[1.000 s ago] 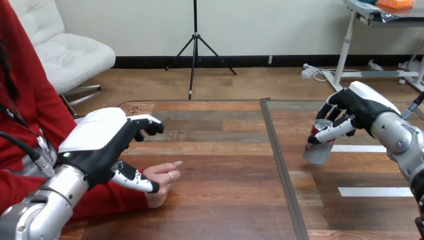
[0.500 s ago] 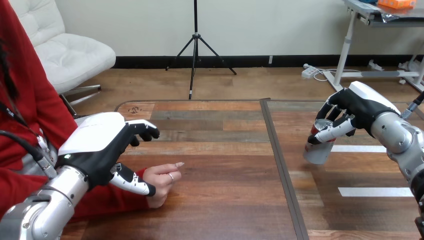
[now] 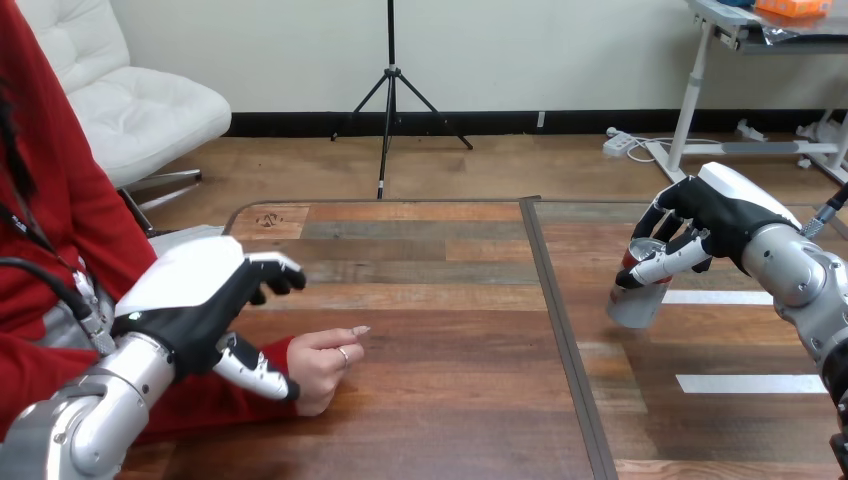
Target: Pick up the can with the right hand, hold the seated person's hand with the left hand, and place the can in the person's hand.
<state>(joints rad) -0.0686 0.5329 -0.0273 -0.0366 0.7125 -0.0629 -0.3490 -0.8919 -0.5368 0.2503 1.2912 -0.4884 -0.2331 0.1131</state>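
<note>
My right hand (image 3: 705,225) is at the table's right side, its fingers and thumb curled round a silver can (image 3: 638,296) with a red top. The can is tilted, and I cannot tell whether it touches the wood. The person's hand (image 3: 322,360) rests on the table at the left, loosely curled, with a red sleeve behind it. My left hand (image 3: 190,300) hovers over that sleeve and wrist, fingers relaxed and spread forward above it. Its thumb (image 3: 252,371) lies along the sleeve just behind the person's hand. It has no hold on the wrist.
A dark seam (image 3: 560,330) runs front to back across the wooden table (image 3: 440,400). Two white tape strips (image 3: 715,297) lie on the right half, near the can. The person's red-sleeved arm lies along the table's left edge.
My left hand has drawn back to the left and a little lower, from over the person's hand to over the wrist and sleeve. The right hand and can have stayed put.
</note>
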